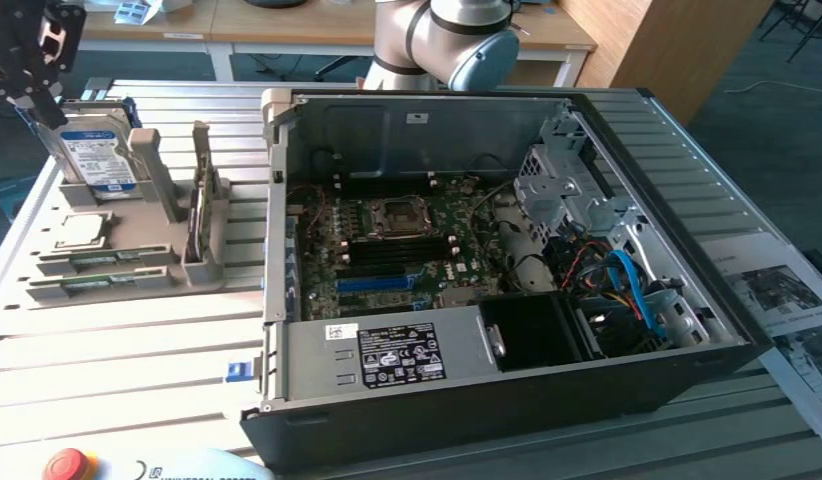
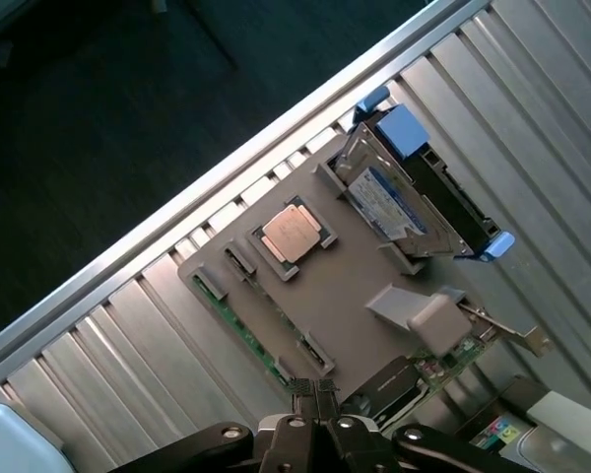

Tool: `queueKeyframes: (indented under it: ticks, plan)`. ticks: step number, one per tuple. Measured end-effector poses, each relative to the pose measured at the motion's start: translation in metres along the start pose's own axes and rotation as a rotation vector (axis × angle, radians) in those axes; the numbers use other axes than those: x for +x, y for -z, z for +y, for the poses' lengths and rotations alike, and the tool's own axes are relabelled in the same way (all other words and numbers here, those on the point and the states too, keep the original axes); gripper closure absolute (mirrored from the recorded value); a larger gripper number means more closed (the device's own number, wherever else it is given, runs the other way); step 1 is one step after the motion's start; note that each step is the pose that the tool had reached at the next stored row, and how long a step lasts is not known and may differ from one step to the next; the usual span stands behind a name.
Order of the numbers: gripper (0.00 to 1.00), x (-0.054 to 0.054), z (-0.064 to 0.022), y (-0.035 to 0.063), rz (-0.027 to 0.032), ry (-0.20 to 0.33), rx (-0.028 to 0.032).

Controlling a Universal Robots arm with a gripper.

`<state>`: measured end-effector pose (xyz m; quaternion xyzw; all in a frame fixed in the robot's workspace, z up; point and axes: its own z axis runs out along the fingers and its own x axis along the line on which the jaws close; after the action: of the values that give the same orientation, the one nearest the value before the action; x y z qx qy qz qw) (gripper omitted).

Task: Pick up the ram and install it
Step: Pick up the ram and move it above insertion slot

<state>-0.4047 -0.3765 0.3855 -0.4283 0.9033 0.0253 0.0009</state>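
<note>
A ribbed metal table (image 1: 118, 350) carries an open computer case (image 1: 518, 400) and a grey holder (image 1: 158, 270), with wooden desks (image 1: 251, 25) behind. The ram (image 1: 98, 286) sits in a slot along the holder's edge, its long axis running along that edge and pointing toward the case. The gripper (image 2: 315, 394) hangs above the holder near the hard drive (image 1: 98, 155), its fingers closed together with nothing between them.

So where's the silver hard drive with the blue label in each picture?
Exterior view: the hard drive stands upright in the grey holder at the exterior view's left.
Wrist view: the hard drive stands at one corner of the holder.
Shared landmark: the square silver chip lying on that holder.
</note>
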Motion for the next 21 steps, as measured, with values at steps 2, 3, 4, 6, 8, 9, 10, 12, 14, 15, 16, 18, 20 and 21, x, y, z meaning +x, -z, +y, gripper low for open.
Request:
queueKeyframes:
  ticks: [2, 3, 4, 6, 8, 9, 10, 12, 14, 15, 16, 18, 20, 21]
  plan:
    - [0.89, 0.0, 0.0, 0.0, 0.0006, 0.015, -0.0004]
    - [0.89, 0.0, 0.0, 0.0, 0.0011, 0.023, -0.0006]
    - [0.89, 0.0, 0.0, 0.0, 0.0014, 0.031, -0.0007]
    - [0.89, 0.0, 0.0, 0.0, 0.0022, 0.048, -0.0011]
    - [0.89, 0.0, 0.0, 0.0, 0.0029, 0.065, -0.0015]
    - [0.89, 0.0, 0.0, 0.0, 0.0033, 0.074, -0.0017]
    - [0.89, 0.0, 0.0, 0.0, 0.0037, 0.082, -0.0019]
    - [0.89, 0.0, 0.0, 0.0, 0.0044, 0.099, -0.0023]
    - [0.89, 0.0, -0.0001, 0.0, 0.0053, 0.116, -0.0027]
    - [0.89, 0.0, -0.0001, 0.0, 0.0056, 0.125, -0.003]
    - [0.89, 0.0, 0.0, 0.0, 0.0061, 0.134, -0.0031]
    - [0.89, 0.0001, -0.0001, 0.0, 0.0068, 0.153, -0.0036]
    - [0.89, 0.0, -0.0001, 0.0, 0.0078, 0.172, -0.0041]
    - [0.89, 0.0, -0.0001, 0.0, 0.0083, 0.184, -0.0042]
